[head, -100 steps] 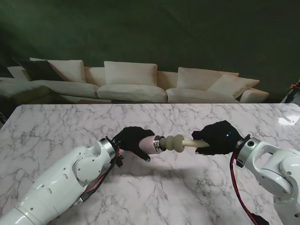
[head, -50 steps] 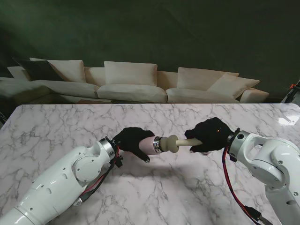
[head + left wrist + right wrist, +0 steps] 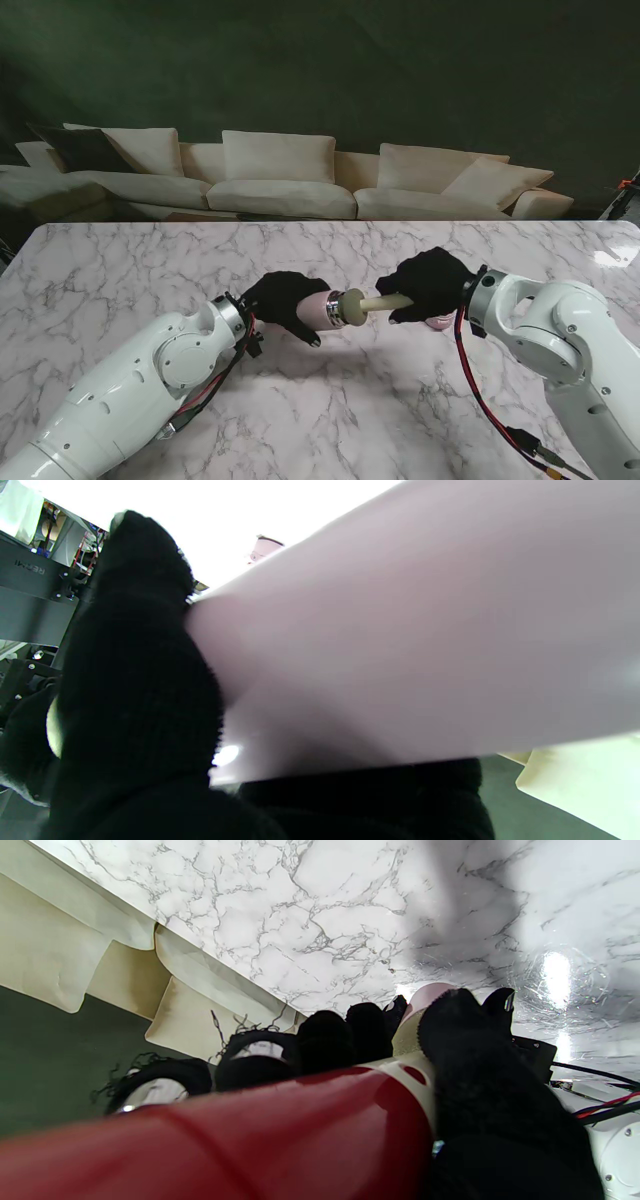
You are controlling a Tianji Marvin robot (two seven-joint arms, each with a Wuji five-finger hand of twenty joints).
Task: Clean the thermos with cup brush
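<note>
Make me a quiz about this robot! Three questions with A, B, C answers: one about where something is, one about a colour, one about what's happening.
1. Where is the head of the cream sponge cup brush?
A. lying on the sofa
B. at the mouth of the pink steel-rimmed thermos
C. flat on the table

2. What colour is the brush handle in the right wrist view?
A. red
B. blue
C. green

3. What is the left hand doing?
A. resting open
B. pointing upward
C. gripping the thermos

Answers: B, the sponge meets the steel rim; A, a red handle fills that view; C, black-gloved fingers wrap the pink body while the right hand holds the brush.
</note>
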